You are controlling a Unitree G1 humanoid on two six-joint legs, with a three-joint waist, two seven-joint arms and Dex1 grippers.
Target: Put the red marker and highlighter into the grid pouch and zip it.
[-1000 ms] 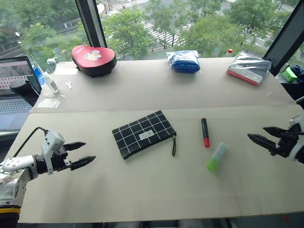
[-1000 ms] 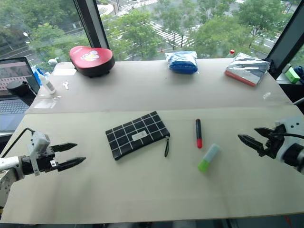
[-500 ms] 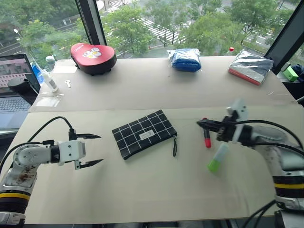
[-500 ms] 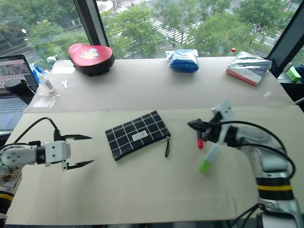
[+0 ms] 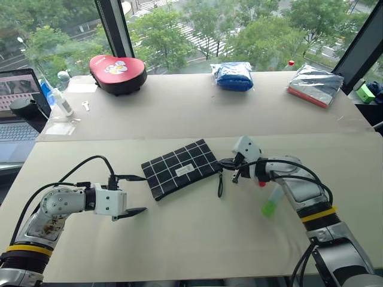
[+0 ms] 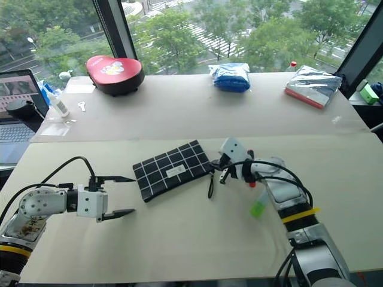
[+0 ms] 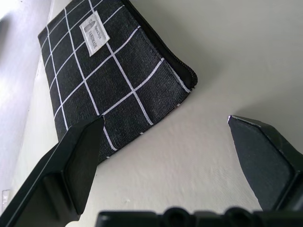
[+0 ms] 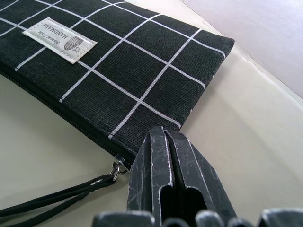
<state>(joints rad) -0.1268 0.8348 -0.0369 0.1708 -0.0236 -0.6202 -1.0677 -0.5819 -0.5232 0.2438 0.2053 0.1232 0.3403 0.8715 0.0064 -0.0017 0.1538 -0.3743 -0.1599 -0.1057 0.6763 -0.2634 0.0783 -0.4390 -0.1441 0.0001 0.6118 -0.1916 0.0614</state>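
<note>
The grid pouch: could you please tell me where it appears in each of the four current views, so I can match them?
Left eye view: the grid pouch lies mid-table, between the two grippers.
Right eye view: centre, slightly left.
Left wrist view: upper left, corner toward the camera.
Right wrist view: across the upper half, beyond the shut fingers.
Shared landmark: its white label.

An office high up in a building: the pale worktop (image 5: 179, 113) stands against tall windows (image 5: 197, 30) overlooking treetops and a street below. An open laptop (image 5: 21, 107) sits just beside the worktop's left end.
</note>
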